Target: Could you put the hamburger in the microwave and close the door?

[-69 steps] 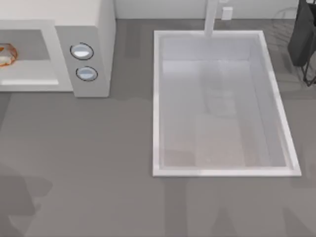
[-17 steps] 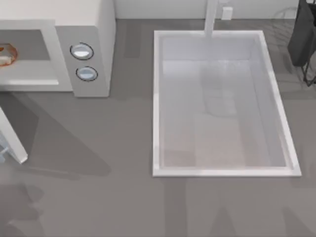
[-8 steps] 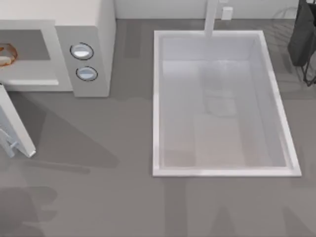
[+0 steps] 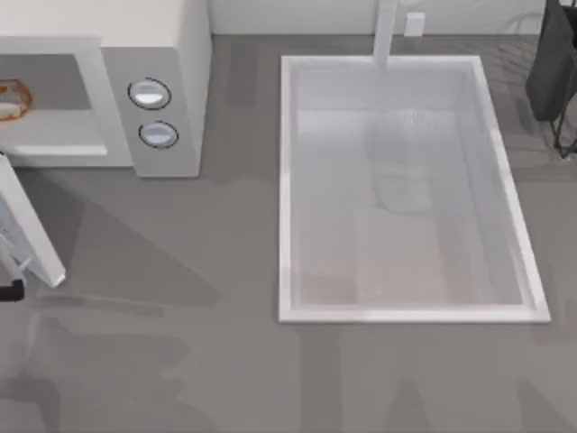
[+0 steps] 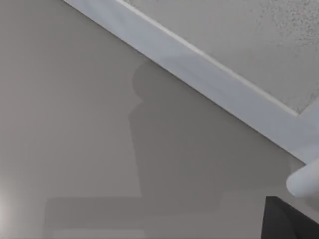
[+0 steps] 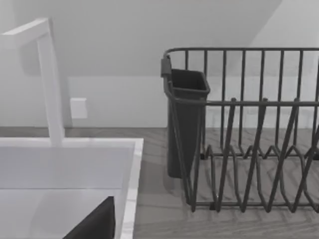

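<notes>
The off-white microwave [image 4: 167,54] stands at the table's back left, with two round knobs on its panel. In its grey cavity, at the top view's left edge, lies the hamburger [image 4: 9,97]. The door [image 4: 32,234] is a white panel standing out from the microwave's front at an angle, partly swung. A dark bit of my left gripper [image 4: 7,290] sits just beside the door's free end. In the left wrist view the door's pale edge [image 5: 209,84] runs slantwise close by. A dark part of my right gripper [image 6: 94,224] shows at the right wrist view's bottom.
A white sink basin [image 4: 288,180] with a faucet [image 4: 386,32] takes up the table's middle and right. A dark dish rack [image 4: 554,72] with a cutlery cup [image 6: 184,119] stands at the back right. Bare grey tabletop [image 4: 180,361] lies in front.
The door has swung into view from the left, its free end moving right, then nearly stopped. A dark bit of my left gripper has appeared by the door's end.
</notes>
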Robot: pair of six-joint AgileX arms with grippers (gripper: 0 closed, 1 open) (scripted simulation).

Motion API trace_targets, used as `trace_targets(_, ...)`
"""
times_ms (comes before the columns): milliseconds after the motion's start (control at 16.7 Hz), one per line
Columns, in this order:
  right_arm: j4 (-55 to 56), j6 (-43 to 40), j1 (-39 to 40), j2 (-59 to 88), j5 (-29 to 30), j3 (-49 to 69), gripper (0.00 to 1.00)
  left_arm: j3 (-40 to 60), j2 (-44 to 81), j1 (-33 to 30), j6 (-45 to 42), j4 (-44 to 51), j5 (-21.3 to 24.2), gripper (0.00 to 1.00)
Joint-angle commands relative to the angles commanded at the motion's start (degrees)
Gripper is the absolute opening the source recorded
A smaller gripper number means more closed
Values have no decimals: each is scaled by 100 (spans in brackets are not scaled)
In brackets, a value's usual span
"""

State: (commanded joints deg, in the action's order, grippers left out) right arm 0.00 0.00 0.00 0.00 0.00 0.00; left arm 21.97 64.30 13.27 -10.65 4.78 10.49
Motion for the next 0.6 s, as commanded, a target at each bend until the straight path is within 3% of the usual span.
trace_targets(240,0,0,0,0,0,0,100,-210,-337,-821,634,-34,-560,0)
trace_targets(600,0,0,0,0,0,0,100,-204,-338,-886,703,-44,-603,0)
